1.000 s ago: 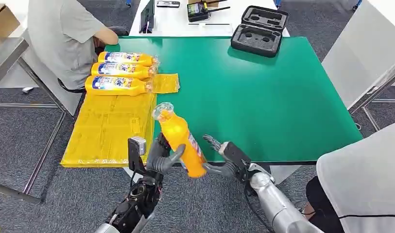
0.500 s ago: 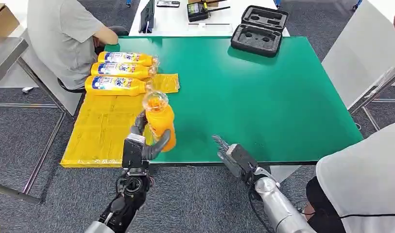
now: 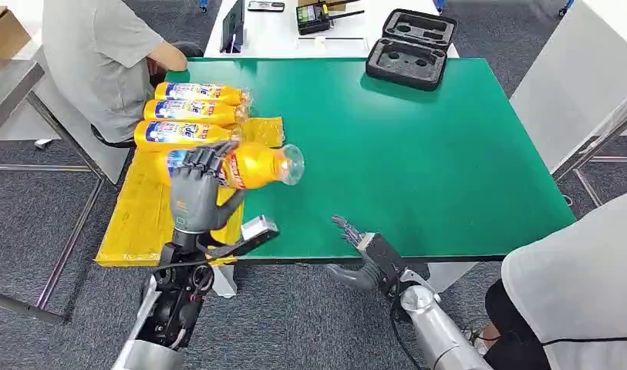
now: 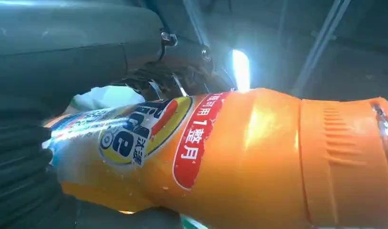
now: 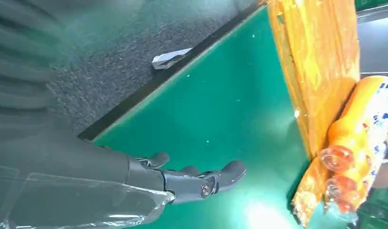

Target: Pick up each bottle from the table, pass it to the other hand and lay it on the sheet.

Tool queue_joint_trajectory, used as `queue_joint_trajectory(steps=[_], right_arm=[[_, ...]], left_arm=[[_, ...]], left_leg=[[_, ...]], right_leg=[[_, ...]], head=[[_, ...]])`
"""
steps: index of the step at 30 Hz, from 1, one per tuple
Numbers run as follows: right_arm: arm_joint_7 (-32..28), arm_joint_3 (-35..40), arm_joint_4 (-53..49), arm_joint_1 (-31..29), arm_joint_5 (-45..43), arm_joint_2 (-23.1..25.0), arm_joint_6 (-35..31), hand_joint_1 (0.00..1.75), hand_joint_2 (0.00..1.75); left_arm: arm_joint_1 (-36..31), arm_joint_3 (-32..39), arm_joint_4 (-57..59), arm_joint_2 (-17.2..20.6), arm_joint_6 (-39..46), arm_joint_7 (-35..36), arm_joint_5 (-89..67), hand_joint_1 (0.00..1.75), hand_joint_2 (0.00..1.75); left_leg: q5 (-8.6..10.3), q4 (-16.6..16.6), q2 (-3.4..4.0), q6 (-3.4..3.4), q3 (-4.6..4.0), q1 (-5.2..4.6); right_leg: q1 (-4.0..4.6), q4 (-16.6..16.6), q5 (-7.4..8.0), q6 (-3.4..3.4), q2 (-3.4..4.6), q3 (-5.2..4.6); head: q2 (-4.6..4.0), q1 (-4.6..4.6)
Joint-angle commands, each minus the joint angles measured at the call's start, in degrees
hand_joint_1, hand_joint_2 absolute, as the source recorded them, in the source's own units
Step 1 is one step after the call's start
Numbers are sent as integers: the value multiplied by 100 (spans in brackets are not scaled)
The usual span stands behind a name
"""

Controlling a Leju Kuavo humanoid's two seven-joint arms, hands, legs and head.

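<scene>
The left hand [image 3: 196, 194] grips an orange bottle [image 3: 252, 165] lying sideways, its cap end jutting out to the hand's right, above the yellow sheet [image 3: 152, 210]. Well to the right, the right hand [image 3: 366, 257] hangs empty, fingers spread.

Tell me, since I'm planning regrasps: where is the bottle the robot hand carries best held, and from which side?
Around the labelled body, as the left robot hand grips it now. The bottle lies roughly level above the yellow sheet, cap toward the green table, so the wide middle is the steadiest part. I would come from above or its near side; three bottles crowd the far side.
</scene>
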Motion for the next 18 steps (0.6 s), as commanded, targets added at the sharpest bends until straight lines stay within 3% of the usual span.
queue_joint_trajectory(steps=[1, 5, 8, 10, 14, 18], right_arm=[[-169, 24, 557, -508, 52, 163, 50, 0, 175], [-169, 24, 557, -508, 52, 163, 50, 0, 175], [-276, 120, 351, -455, 137, 192, -98, 0, 175], [-262, 241, -103, -315, 303, 253, -248, 0, 175], [-88, 319, -780, -110, 306, 322, -247, 0, 175], [-109, 331, -917, -61, 299, 289, -231, 0, 175]], left_arm=[[-476, -344, 315, 651, 210, 1376, -376, 133, 175], [-476, -344, 315, 651, 210, 1376, -376, 133, 175], [-556, -691, 481, 821, 210, 1952, -607, 136, 175], [-907, -1394, 1134, 1112, 210, 2669, -615, 133, 175], [-1383, -2124, 2128, 1173, 210, 3231, -558, 134, 175], [-1418, -2140, 2225, 1154, 210, 3239, -615, 138, 175]], left_leg=[[-9, 4, 13, -18, 18, 13], [-4, 2, -2, -11, 10, 10], [-6, 2, 4, -11, 12, 10], [-7, 3, 0, -14, 14, 11], [-10, 4, -6, -25, 26, 19], [-1, 0, -9, -10, 13, 8]], right_leg=[[13, 1, -4, -18, 13, 15], [11, -1, -3, -12, -1, 10], [11, -1, -3, -11, 4, 12], [11, 2, -6, -14, 0, 15], [20, 4, -12, -25, -7, 27], [8, 0, -4, -10, -9, 10]], head=[[0, 4], [0, 2], [0, 2], [0, 4], [0, 0], [0, 4]])
